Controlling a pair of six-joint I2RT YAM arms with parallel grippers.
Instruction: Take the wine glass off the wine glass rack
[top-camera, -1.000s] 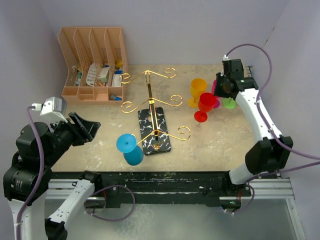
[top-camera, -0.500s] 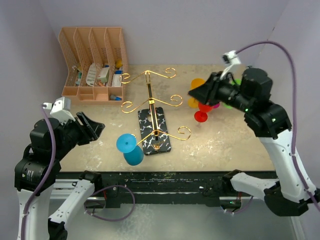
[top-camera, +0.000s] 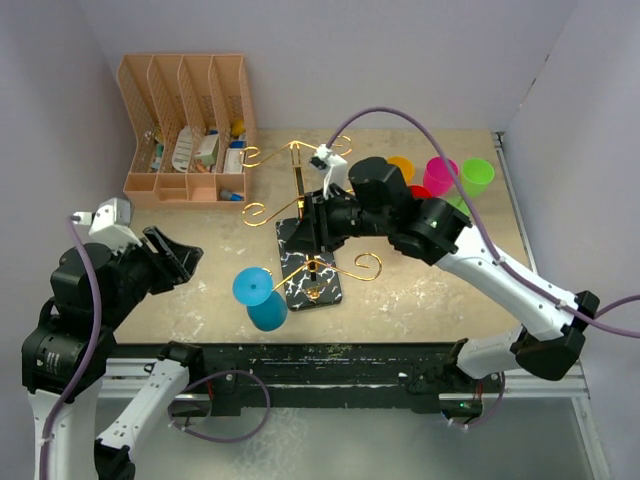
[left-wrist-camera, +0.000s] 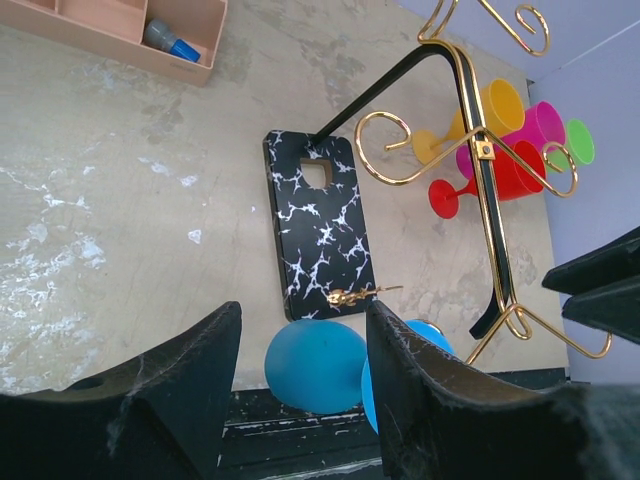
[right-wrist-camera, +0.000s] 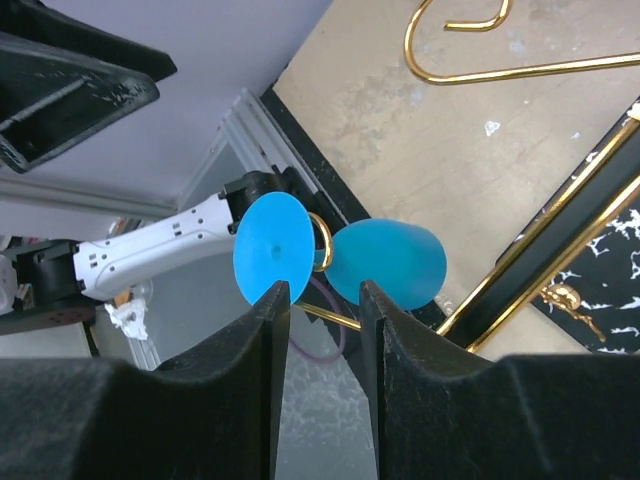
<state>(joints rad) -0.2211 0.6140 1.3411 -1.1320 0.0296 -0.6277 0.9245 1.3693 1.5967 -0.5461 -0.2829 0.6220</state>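
Note:
The wine glass rack (top-camera: 300, 205) is a gold wire stand on a black white-veined base (top-camera: 296, 262) at the table's middle. A blue wine glass (top-camera: 258, 297) hangs upside down by its stem on the near left hook. My right gripper (top-camera: 316, 222) is open over the rack's pole and points at the glass. In the right wrist view the glass's foot (right-wrist-camera: 272, 250) and bowl (right-wrist-camera: 385, 262) lie beyond the tips of my right gripper (right-wrist-camera: 325, 300), apart from them. My left gripper (top-camera: 178, 255) is open and empty, left of the glass. The left wrist view shows the glass (left-wrist-camera: 320, 365) beyond my left gripper (left-wrist-camera: 300, 320).
A peach slotted organiser (top-camera: 187, 128) with small items stands at the back left. Yellow (top-camera: 400, 168), pink (top-camera: 440, 175) and green (top-camera: 477, 176) glasses stand at the back right, with a red one mostly hidden by my right arm. The rack's curled hooks (top-camera: 350, 198) stick out around my right wrist.
My right arm has swung from the glasses at the back right to over the rack, pointing down at the blue glass. My left arm has shifted only slightly.

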